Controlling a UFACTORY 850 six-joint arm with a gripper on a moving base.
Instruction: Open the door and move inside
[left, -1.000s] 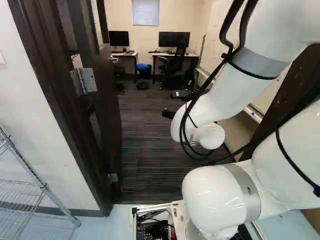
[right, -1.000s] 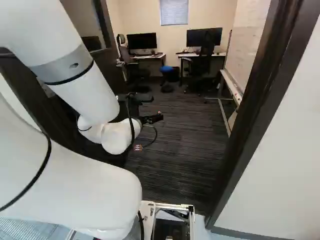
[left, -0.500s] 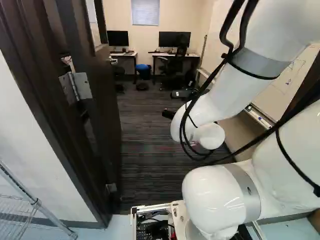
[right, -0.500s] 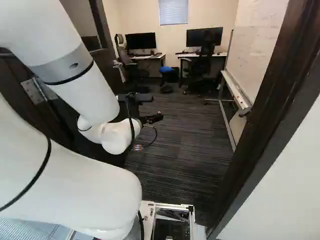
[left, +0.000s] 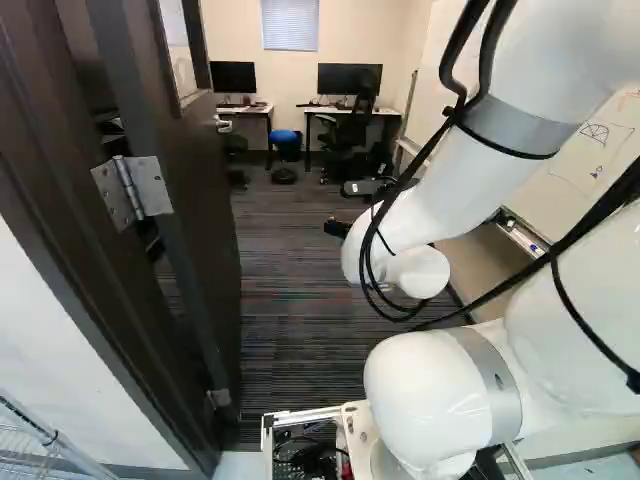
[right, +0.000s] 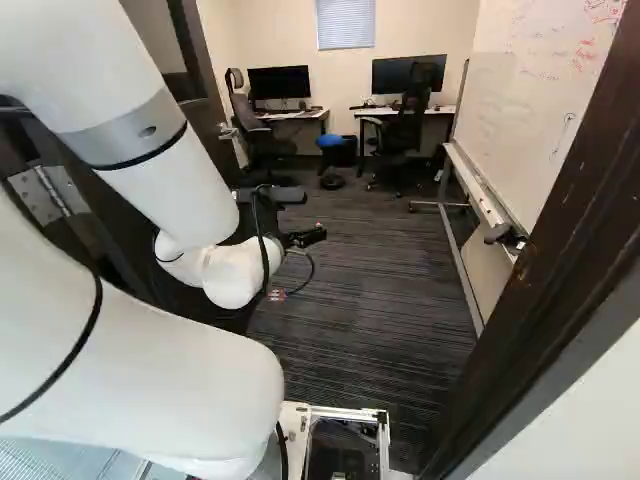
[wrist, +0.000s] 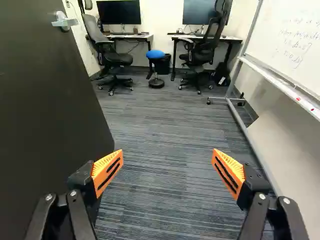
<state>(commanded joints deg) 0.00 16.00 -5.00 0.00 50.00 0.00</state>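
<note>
The dark door (left: 190, 200) stands swung open into the room at the left of the left base view, its hinge (left: 131, 190) showing. Its lever handle (wrist: 65, 21) is on the door's face in the wrist view, well ahead of the fingers. My gripper (right: 305, 237) reaches forward through the doorway, partly hidden by the arm in the left base view. In the wrist view the gripper (wrist: 167, 172) is open, fingers wide apart with only carpet seen between them. The door's face is beside one finger; whether they touch I cannot tell.
The right door frame (right: 560, 260) stands close beside the base. Inside, a whiteboard on a wheeled stand (right: 470, 190) lines the right side. Two desks with monitors (wrist: 119, 12), chairs (wrist: 202, 42) and a blue stool (wrist: 155, 54) are at the back. A wire rack (left: 45, 440) is outside, left.
The base has moved forward: hinge, door frame and wire rack have shifted outward and nearer in the base views, and more whiteboard shows. The arm holds its pose over its joint.
</note>
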